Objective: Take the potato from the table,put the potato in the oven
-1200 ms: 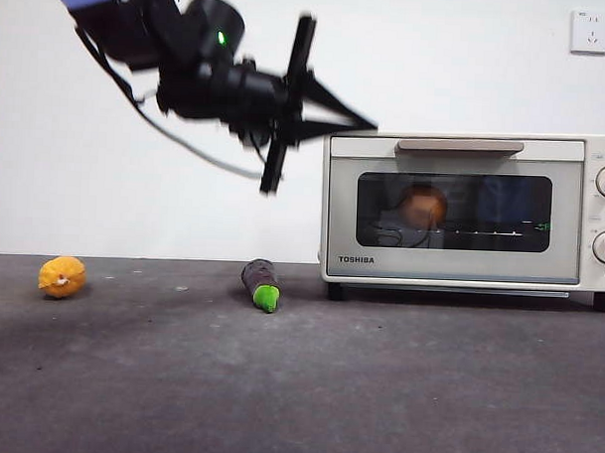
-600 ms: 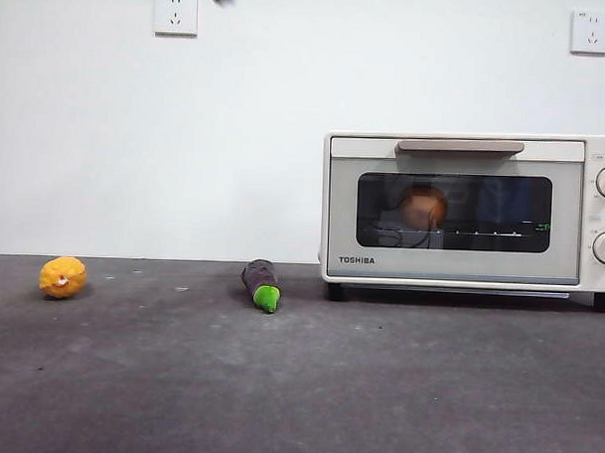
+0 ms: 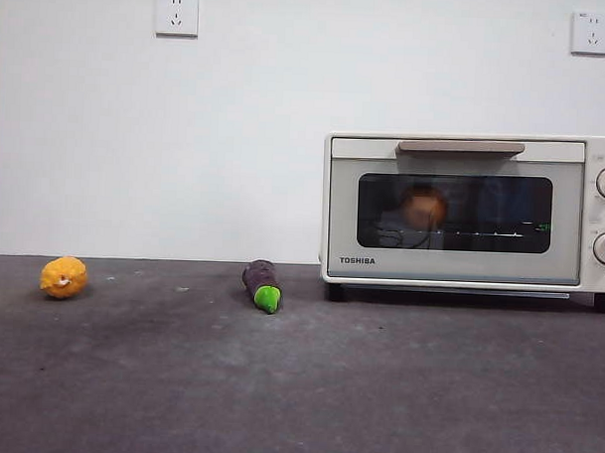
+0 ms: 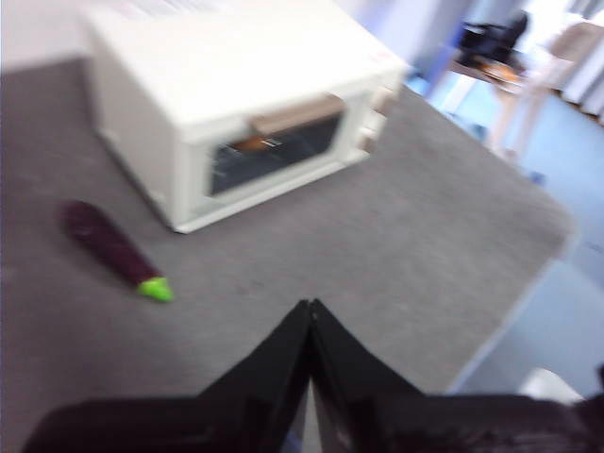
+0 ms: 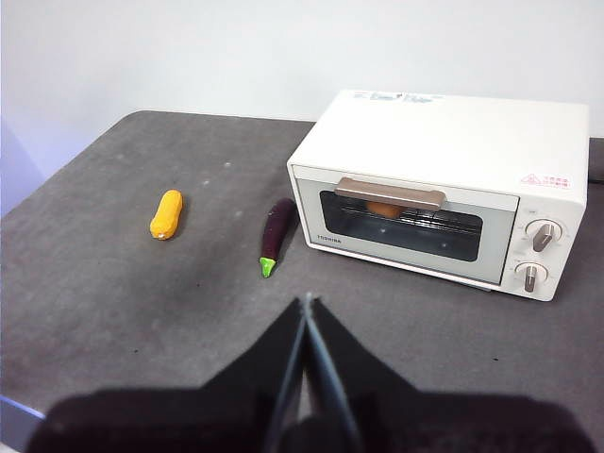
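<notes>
The cream-white TOSHIBA oven (image 3: 462, 207) stands on the dark grey table (image 3: 297, 385) at the right with its glass door closed. Behind the glass, the orange-brown potato (image 3: 423, 206) rests on the wire rack; the right wrist view shows the potato (image 5: 382, 209) just under the beige handle. My left gripper (image 4: 310, 307) is shut and empty, high above the table, with the oven (image 4: 236, 104) beyond it. My right gripper (image 5: 307, 302) is also shut and empty, held high in front of the oven (image 5: 444, 189). Neither arm shows in the front view.
A dark purple eggplant (image 3: 262, 283) with a green tip lies just left of the oven. A small yellow-orange lumpy fruit (image 3: 63, 276) sits at the far left. Two wall sockets hang on the white wall. The table edge (image 4: 510, 302) shows in the left wrist view.
The arm that hung left of the oven's top a second ago has lifted up and out of the front view. The oven, potato and other foods have not moved.
</notes>
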Available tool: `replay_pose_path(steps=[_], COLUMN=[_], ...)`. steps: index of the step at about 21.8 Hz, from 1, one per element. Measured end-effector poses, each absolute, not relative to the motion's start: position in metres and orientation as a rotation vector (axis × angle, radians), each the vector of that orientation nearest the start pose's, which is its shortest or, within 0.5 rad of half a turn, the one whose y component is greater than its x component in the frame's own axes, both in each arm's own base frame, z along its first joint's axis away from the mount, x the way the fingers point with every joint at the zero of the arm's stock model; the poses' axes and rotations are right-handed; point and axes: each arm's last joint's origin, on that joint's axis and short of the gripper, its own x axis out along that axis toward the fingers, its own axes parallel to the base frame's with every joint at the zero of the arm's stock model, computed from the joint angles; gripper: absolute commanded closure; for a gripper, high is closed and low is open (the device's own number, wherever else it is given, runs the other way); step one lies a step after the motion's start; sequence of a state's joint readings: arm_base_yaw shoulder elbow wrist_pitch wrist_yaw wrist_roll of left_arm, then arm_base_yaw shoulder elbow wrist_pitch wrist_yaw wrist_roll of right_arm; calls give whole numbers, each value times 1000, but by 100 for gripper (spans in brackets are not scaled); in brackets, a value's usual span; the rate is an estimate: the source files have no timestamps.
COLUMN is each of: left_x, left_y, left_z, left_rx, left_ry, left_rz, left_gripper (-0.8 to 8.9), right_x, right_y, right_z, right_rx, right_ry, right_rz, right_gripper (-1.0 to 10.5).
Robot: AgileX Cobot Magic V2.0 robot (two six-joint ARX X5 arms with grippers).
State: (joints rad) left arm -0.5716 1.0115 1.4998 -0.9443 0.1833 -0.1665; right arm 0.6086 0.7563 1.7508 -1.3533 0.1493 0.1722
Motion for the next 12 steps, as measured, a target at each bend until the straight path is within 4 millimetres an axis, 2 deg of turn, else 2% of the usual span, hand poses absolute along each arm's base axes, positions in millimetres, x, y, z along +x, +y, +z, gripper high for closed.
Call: replay_pose_path(steps=[5, 9, 12], left_x=[86, 66, 61], left_y=[-62, -49, -46], left_z=[464, 469, 470], left_rx=[-69, -86, -90], left_ry=[416, 353, 335], left_rz=[-676, -691, -694], left_gripper=[817, 817, 817], right_x=[4, 4, 4], right_y=[-3, -3, -3], right_z=[489, 489, 489], right_rx=[34, 34, 34], right_ry=[374, 374, 374], right_rz=[423, 423, 423], right_gripper=[946, 946, 946])
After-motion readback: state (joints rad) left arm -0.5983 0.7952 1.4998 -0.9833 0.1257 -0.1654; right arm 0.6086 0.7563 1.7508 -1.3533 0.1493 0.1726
